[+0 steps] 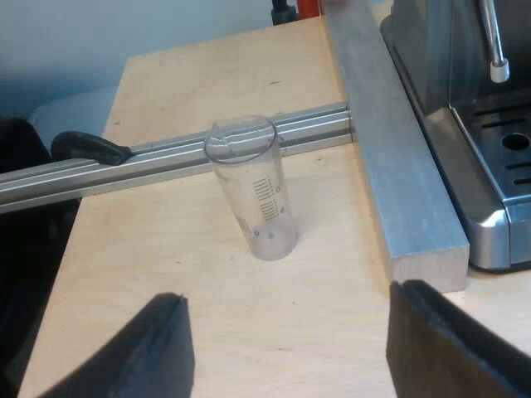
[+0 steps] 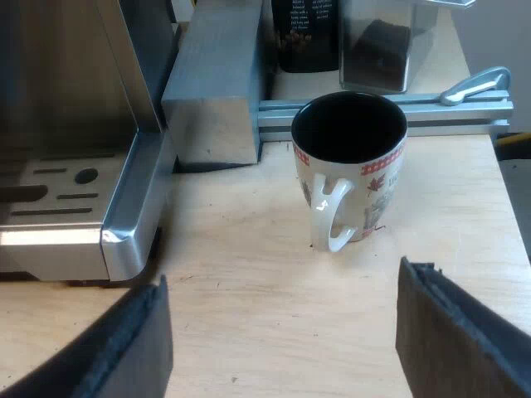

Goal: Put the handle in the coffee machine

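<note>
Our left gripper (image 1: 290, 298) fingers wide apart, holding nothing, measuring glass (image 1: 253, 191) upright at its twelve o'clock, espresso machine (image 1: 473, 141) at two, our right gripper (image 2: 286, 278) equally spread, empty, mug (image 2: 348, 166) at twelve, machine at ten

Pale wooden table (image 1: 207, 332), perhaps white wall (image 1: 83, 33)

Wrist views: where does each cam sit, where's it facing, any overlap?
Left wrist view: on the left arm, facing down and forward past the left gripper, jaws open, at the measuring glass.
Right wrist view: on the right arm, facing down and forward past the right gripper, jaws open, at the mug.
Shared: the espresso machine and the wooden table.
</note>
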### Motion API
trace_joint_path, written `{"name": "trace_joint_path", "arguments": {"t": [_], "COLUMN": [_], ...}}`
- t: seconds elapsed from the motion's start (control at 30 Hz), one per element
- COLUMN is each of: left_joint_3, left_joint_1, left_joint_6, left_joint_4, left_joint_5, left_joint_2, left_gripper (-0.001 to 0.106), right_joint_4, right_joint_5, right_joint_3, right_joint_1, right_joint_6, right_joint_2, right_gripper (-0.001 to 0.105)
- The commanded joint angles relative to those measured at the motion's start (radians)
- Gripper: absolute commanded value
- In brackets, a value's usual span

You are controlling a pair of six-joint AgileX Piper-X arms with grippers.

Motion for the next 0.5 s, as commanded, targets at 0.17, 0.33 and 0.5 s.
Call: {"name": "trace_joint_path", "arguments": {"t": [0.17,0.33,0.5], "left_joint_3": [-0.012,-0.014,-0.014], "left_joint_1": [0.0,0.0,0.0], "left_joint_6": [-0.018,-0.018,-0.018], "left_joint_4": [0.003,0.003,0.003], "left_joint_5": [0.017,0.017,0.017], "left_joint_2": [-0.134,-0.134,-0.134], "left_gripper": [0.054,0.054,0.054], "right_joint_4": [-0.007,-0.007,-0.007], "right_joint_5": [-0.007,-0.007,-0.007], "right_joint_3": [-0.005,-0.005,-0.005], "right_joint_1": [-0.002,-0.002,-0.002], "right_joint_6": [-0.006,-0.006,-0.006], "right_joint_2": [-0.033,-0.033,-0.033], "right_gripper": [0.06,0.06,0.06]}}
